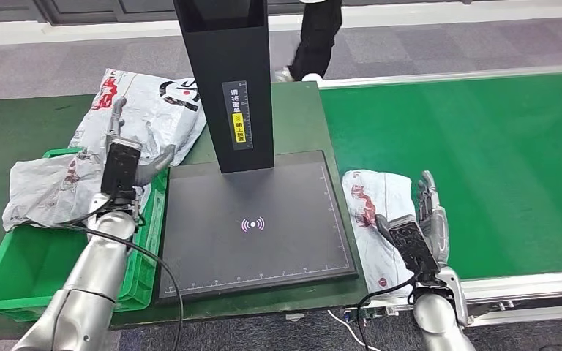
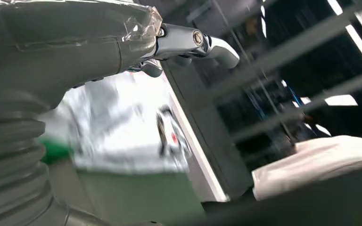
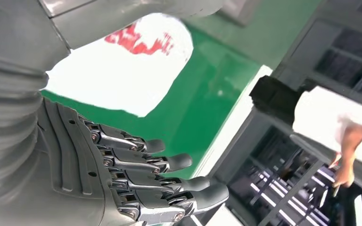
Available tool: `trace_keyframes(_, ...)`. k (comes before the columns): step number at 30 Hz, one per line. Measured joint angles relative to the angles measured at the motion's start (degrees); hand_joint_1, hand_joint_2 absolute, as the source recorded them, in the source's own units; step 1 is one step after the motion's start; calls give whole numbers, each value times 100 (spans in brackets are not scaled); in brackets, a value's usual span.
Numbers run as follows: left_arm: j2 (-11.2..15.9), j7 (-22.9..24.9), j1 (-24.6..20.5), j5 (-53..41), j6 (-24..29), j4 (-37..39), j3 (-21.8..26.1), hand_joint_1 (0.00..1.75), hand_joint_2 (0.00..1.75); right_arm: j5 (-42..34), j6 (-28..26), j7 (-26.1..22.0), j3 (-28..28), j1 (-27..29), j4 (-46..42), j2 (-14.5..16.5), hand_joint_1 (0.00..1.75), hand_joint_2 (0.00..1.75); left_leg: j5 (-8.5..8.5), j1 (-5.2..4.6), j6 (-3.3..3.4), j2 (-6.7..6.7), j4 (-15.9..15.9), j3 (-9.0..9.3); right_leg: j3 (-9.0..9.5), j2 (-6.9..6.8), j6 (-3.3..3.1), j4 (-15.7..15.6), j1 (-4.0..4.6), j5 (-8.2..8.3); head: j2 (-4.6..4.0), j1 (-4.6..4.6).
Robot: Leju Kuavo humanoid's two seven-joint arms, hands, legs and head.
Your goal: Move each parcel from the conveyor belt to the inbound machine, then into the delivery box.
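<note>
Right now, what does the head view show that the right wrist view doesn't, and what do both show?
Only the head view shows the black inbound machine with its upright post, the green delivery box with a parcel draped over its rim, another parcel behind it, and the left hand open above them. Only the right wrist view shows a person's hand beyond the belt's edge. Both show the right hand open beside the white parcel on the green conveyor belt.

Green conveyor belt (image 1: 483, 146), white parcel (image 1: 372, 212) with red print, green delivery box (image 1: 15, 274), black inbound machine (image 1: 256, 241)
</note>
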Motion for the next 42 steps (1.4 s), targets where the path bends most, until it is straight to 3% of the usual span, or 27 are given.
trace_keyframes(7,-402,-308,82,767,-384,-23,-630,0,175,865,-856,417,-245,-229,730,-224,0,175,-3,-2,5,-1,1,-1,1,-3,1,-1,1,1,0,0)
trace_keyframes(18,-594,-363,89,892,-388,72,-954,0,175,977,-948,434,-355,-345,1256,-326,0,175,-3,0,4,5,0,1,-2,4,1,1,3,1,0,0)
trace_keyframes(28,-748,-428,82,989,-462,267,-1234,0,175,1637,-1244,901,-369,-698,2018,-462,0,175,-3,-3,6,5,1,1,0,5,4,0,-3,3,0,1)
trace_keyframes(33,-807,-524,37,961,-361,390,-1354,0,175,1944,-963,1297,-370,-1123,2759,-483,0,175,-1,-2,5,10,1,2,-2,9,3,1,-1,4,0,1)
trace_keyframes(42,-922,-626,-171,804,-617,774,-1594,0,175,2745,311,2282,-364,-1962,4502,-552,0,175,3,-2,4,7,1,0,0,6,4,2,-1,5,0,0)
